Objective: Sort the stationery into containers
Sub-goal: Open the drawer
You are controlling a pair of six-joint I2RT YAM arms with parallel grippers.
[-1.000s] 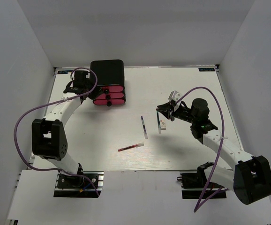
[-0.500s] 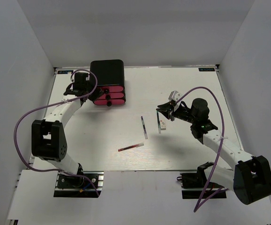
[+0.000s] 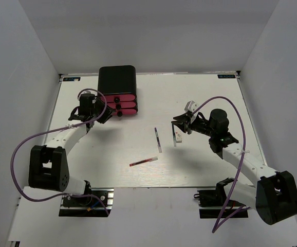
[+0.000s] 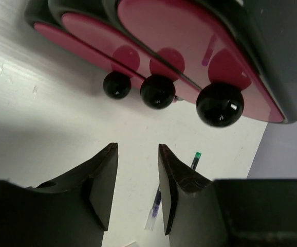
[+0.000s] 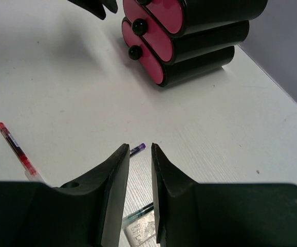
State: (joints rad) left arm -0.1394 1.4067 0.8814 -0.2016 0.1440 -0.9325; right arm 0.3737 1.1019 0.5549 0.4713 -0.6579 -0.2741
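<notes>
While both pincers hang empty, the stationery lies loose on the surface (image 3: pixel 205 164).
At the far left the left pincer (image 4: pixel 138 149) stands part open just before the black knobs (image 4: pixel 157 91) of the three pink-red drawers (image 3: pixel 118 104) in their black box (image 3: pixel 116 80), seemingly touching none. The right pincer (image 5: pixel 140 146), jaws narrowly apart, hovers over a thin dark pen (image 5: pixel 137 149), with a second pen (image 5: pixel 138 211) and a white block (image 5: pixel 143 229) just beside. The red pen (image 3: pixel 143 161) lies well apart, nearer the arms' bases.
</notes>
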